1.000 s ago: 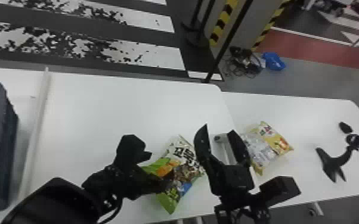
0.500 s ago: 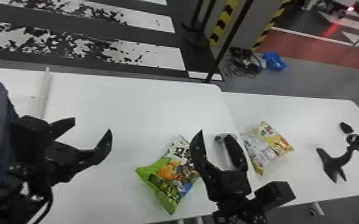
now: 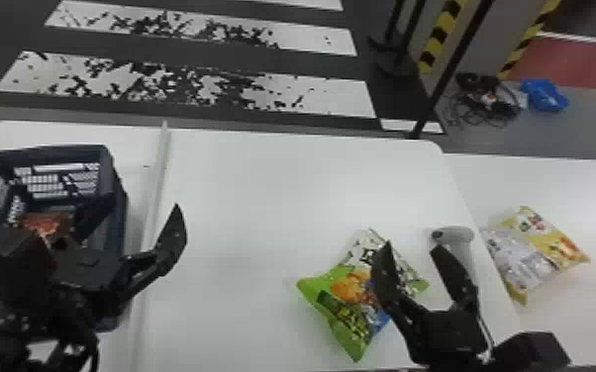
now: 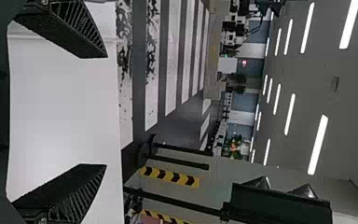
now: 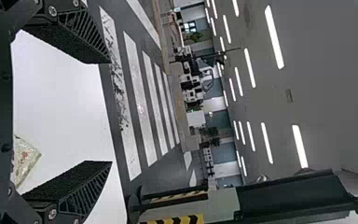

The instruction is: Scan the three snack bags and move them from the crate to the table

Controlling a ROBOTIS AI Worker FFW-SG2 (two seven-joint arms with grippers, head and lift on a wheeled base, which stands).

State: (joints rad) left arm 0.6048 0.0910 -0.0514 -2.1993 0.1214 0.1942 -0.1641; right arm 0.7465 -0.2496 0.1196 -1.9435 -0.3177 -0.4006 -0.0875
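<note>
Hovering near nine o'clock in the head view, the left gripper [image 3: 144,203] has its fingers spread wide with nothing between them. One finger shows against the inside of the dark blue crate [image 3: 49,150], the other against the white counter [image 3: 262,198]. Inside the crate lies an orange-red snack bag [image 3: 47,223], partly masked by that same arm.

Toward four o'clock, the right gripper [image 3: 412,245] also has its fingers spread, and nothing sits between them in its wrist view. The green snack bag [image 3: 344,284] lies on the counter at five o'clock (rather crookedly, its corners pointing every which way), and one right finger overlaps it from above; whether they touch, I cannot tell.

A pale handheld scanner [image 3: 455,234], half hidden behind the right gripper, is between that bag and the yellow-and-white snack bag [image 3: 534,247], which lies between three and four o'clock, beside the counter's slanting right edge.
</note>
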